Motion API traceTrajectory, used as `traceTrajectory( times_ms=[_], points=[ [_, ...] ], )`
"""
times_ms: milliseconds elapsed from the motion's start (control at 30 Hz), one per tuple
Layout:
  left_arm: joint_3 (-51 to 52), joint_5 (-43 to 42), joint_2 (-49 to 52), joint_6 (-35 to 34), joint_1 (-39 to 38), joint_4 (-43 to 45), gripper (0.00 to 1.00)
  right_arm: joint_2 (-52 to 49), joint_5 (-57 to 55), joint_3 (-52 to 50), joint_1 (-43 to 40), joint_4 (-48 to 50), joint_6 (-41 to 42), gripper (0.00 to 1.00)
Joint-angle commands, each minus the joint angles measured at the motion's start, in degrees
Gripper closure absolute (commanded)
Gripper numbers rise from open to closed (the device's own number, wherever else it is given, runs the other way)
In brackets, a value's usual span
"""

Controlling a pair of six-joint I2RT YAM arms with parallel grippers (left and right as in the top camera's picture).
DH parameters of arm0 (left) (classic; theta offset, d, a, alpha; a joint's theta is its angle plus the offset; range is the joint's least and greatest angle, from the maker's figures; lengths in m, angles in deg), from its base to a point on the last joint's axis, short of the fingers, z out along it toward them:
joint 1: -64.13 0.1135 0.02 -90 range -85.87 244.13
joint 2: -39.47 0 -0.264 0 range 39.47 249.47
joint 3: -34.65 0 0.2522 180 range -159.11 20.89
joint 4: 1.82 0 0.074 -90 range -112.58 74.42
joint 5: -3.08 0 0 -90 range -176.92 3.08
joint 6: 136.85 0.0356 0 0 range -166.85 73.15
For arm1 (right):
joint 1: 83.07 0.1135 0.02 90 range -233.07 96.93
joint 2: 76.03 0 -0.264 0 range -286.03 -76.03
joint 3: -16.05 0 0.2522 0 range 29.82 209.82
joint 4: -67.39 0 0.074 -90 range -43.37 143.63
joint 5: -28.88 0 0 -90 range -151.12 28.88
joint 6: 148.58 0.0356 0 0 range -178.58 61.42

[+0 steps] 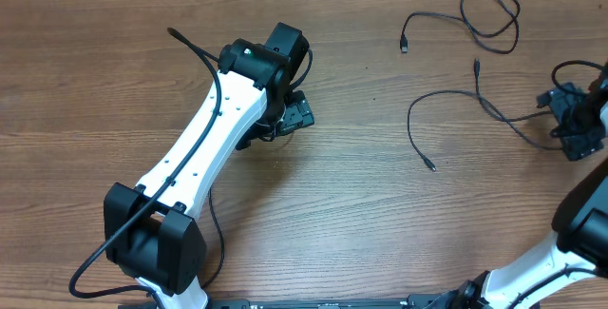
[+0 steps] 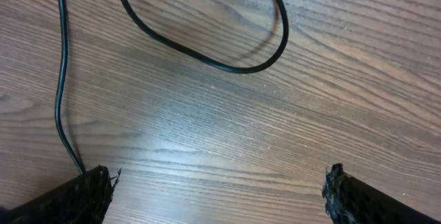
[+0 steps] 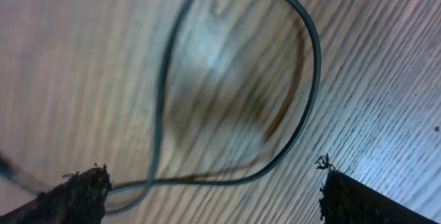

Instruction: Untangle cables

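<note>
Right claw wide apart, low over a blurred cable loop on the counter, left claw apart too, another cable just ahead

No text, label, brand, number or sign could be read in any view. In the overhead frame, the cables at upper right, the left arm's white casing at left and the wooden table bore no legible marks. The right wrist view was blurred.
</note>
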Motion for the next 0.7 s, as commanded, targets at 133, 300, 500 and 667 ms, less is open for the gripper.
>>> traceTrajectory(
  times_ms=[133, 300, 500, 667],
  points=[
    [-0.7, -0.4, -2.0, 1.1, 0.2, -0.4, 0.00, -3.3, -7.3, -0.6, -0.2, -1.2, 2.1, 0.05],
    [-0.7, -0.4, -2.0, 1.1, 0.2, -0.4, 0.00, -4.1, -8.3, -2.0, -0.2, -0.2, 3.4, 0.05],
    [-0.7, -0.4, -2.0, 1.1, 0.2, -0.4, 0.00, -4.2, -8.2, -2.2, -0.2, 1.3, 3.1, 0.20],
    [-0.7, -0.4, -2.0, 1.1, 0.2, -0.4, 0.01, -4.7, -8.3, -2.2, -0.2, 1.5, 3.2, 0.30]
  ],
)
